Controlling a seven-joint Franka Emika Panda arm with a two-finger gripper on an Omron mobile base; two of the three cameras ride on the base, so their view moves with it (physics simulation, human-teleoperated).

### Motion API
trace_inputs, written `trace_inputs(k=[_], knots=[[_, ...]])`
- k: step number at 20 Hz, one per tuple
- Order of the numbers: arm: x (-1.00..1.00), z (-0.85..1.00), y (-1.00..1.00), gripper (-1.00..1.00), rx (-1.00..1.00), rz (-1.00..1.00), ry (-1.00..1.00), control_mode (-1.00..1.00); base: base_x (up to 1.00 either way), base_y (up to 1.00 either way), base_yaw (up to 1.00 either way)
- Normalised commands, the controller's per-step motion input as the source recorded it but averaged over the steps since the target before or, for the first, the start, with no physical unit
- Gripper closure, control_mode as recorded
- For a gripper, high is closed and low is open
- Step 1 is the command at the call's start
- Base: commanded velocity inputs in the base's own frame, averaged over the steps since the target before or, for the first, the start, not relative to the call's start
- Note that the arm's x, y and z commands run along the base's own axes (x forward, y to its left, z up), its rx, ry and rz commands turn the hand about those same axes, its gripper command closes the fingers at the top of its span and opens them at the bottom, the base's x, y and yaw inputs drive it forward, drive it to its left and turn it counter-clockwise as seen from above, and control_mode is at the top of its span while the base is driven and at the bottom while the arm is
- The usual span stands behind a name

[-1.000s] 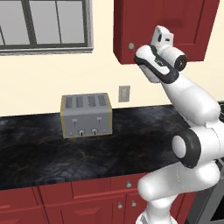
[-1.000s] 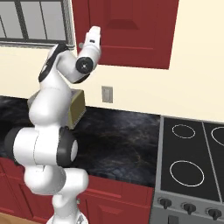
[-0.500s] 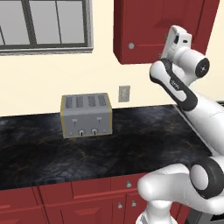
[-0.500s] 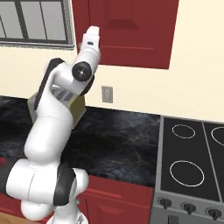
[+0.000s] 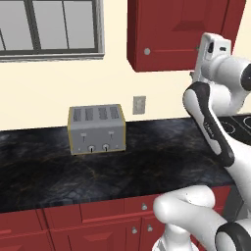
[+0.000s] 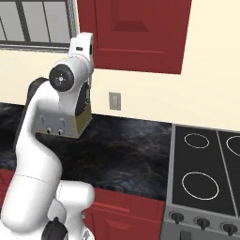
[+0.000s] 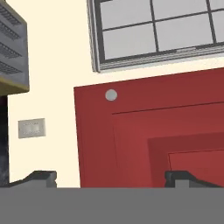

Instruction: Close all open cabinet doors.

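My gripper (image 7: pixel 111 177) stands wide apart, holding nothing, facing the dark-red cabinet door (image 7: pixel 157 135) with its round silver knob (image 7: pixel 111 95) at eleven o'clock. My right base view adds the stovetop (image 6: pixel 206 173) at four o'clock; the left base view shows the boxy metal toaster (image 5: pixel 96 129) on a black marbled counter (image 5: pixel 98 171).

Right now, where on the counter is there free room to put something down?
The black counter is bare between the toaster and the stove, below the wall outlet. Left of the toaster it is bare too. Nearest the stove, the arm leaves the space clear.
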Motion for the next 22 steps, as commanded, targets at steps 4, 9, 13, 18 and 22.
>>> trace_inputs(k=[4, 9, 13, 18, 22], knots=[[-1.0, 0.01, 0.0, -1.0, -0.04, 0.0, 0.06, -1.0, 0.0, 0.0, 0.0], [-0.92, -0.04, 0.0, -1.0, -0.02, 0.0, 0.0, -1.0, 0.0, 0.0, 0.0], [-0.67, -0.14, 0.0, -1.0, -0.03, 0.0, 0.0, -1.0, 0.0, 0.0, 0.0], [-0.6, -0.15, 0.0, -1.0, -0.01, 0.0, 0.0, -1.0, 0.0, 0.0, 0.0], [-0.44, -0.1, 0.0, -1.0, 0.0, 0.0, 0.0, -1.0, 0.0, 0.0, 0.0]])
